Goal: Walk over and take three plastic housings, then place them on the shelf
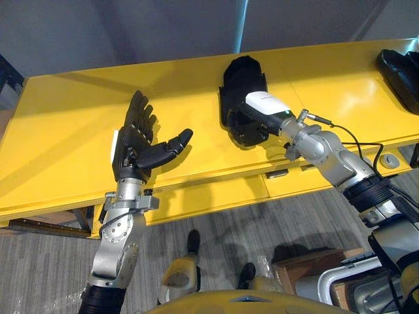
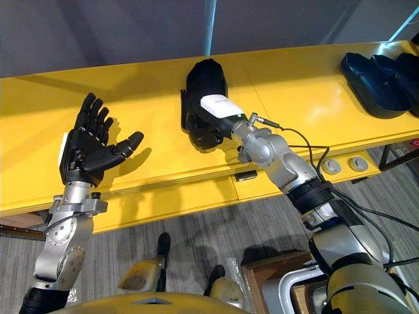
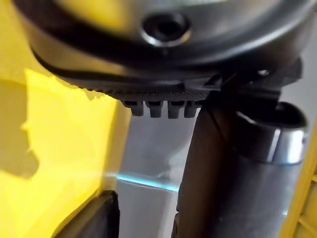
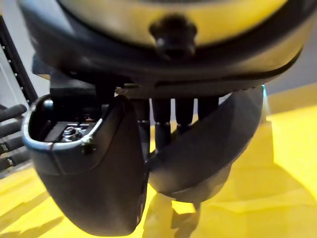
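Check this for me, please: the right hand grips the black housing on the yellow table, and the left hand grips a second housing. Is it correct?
Not quite. The left hand grips nothing: it is open, held above the yellow table, as the left eye view shows. The right hand does grip the black housing.

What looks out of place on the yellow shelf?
Nothing stands out. The right hand grips one black housing at the yellow shelf, more housings lie at its right end, and the left hand hovers open.
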`<state>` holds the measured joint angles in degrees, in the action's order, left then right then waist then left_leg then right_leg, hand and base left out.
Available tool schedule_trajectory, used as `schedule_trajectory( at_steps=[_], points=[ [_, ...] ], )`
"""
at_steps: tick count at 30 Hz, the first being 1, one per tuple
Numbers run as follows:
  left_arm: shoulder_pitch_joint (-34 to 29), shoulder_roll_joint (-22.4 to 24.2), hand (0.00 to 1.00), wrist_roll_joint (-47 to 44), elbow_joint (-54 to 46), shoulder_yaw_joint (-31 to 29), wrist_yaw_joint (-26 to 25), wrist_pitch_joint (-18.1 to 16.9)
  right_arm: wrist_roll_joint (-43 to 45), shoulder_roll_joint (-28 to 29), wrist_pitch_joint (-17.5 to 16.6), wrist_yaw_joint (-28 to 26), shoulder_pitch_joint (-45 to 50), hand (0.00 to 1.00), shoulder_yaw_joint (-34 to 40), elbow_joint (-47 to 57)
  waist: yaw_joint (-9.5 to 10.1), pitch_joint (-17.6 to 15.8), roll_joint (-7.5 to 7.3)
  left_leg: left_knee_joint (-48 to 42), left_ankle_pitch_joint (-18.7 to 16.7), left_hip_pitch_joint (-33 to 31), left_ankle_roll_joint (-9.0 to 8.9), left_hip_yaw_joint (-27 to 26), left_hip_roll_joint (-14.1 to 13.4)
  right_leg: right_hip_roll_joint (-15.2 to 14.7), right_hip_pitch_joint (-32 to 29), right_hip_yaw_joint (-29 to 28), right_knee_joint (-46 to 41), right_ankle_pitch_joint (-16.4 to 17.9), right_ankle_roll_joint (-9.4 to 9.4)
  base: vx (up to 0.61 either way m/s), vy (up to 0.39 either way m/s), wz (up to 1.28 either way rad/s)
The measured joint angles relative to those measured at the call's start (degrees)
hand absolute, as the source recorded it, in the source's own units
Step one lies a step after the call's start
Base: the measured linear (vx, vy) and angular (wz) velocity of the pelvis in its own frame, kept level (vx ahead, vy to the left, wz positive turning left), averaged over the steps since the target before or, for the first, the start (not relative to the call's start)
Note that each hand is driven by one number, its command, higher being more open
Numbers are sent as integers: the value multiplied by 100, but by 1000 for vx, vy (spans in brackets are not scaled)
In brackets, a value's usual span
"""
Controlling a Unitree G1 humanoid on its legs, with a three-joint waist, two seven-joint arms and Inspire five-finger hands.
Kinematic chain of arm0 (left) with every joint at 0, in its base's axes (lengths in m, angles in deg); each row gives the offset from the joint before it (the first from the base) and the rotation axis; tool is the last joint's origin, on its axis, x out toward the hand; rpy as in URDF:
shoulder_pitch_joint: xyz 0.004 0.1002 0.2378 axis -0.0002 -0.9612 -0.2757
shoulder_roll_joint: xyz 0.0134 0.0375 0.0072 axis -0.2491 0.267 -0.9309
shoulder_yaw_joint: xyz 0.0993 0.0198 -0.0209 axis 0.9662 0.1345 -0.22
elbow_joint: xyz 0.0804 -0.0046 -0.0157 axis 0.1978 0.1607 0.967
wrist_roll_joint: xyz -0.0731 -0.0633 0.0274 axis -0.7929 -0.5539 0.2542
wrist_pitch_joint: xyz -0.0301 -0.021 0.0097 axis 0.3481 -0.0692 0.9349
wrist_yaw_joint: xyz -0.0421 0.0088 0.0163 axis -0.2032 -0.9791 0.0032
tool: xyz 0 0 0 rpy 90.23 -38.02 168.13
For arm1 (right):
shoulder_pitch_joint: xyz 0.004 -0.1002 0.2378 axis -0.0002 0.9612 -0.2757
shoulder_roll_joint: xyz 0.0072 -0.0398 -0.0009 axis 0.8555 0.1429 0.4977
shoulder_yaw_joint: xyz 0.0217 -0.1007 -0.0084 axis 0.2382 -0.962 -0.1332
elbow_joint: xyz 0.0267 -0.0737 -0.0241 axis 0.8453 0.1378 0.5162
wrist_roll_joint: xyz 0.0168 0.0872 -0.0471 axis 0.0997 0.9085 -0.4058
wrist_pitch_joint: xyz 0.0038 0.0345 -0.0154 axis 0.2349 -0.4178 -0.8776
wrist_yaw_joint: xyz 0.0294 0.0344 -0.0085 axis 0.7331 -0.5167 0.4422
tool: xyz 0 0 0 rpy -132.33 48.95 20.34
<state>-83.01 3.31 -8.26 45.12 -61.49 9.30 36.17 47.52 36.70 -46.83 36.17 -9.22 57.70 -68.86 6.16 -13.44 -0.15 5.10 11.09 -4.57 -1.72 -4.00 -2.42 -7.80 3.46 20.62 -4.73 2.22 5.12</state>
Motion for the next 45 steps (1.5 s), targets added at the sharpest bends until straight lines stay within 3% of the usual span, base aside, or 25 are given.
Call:
schedule_trajectory(
  at_steps=[10,15,23,32,37,38,45],
  points=[
    [0,-46,100,-8,8,-11,109,-1,-2,-365,-883,668,134,0,-34,-458,66,3,-5,1,2,-2,1,15,9,-6,3,9,-3,0,1,0,0,0],
    [14,-218,100,-11,81,-9,220,-15,-14,-369,-1290,1256,128,0,-70,-961,112,5,0,0,23,-72,2,124,22,-6,-14,100,-8,5,-2,0,-3,9],
    [86,-369,100,-76,609,29,240,-121,-22,-368,-1521,1939,-405,0,-411,-1583,178,-10,26,-10,82,-331,1,243,13,18,-213,193,-21,7,-6,1,-24,7],
    [351,-420,100,-105,703,64,259,-165,-25,-368,-1566,2065,-820,0,-643,-1744,208,-111,144,-20,95,-391,-16,349,8,24,-262,285,-117,56,-64,16,-32,6],
    [351,-424,100,-109,703,64,271,-179,-23,-368,-1614,2072,-825,0,-658,-1745,189,-127,140,-19,90,-388,-20,332,-8,35,-267,276,-118,65,-72,8,-23,-1],
    [351,-427,100,-115,703,64,272,-179,-23,-368,-1627,2072,-825,100,-658,-1743,183,-129,137,-19,90,-387,-21,328,-11,36,-267,274,-118,66,-74,8,-32,-2],
    [348,-470,100,-225,703,59,331,-180,-96,-587,-1697,1894,-577,100,-491,-1410,150,-192,38,-2,57,-302,-17,213,-22,32,-246,164,-127,67,-75,5,-19,-8]
  ],
)
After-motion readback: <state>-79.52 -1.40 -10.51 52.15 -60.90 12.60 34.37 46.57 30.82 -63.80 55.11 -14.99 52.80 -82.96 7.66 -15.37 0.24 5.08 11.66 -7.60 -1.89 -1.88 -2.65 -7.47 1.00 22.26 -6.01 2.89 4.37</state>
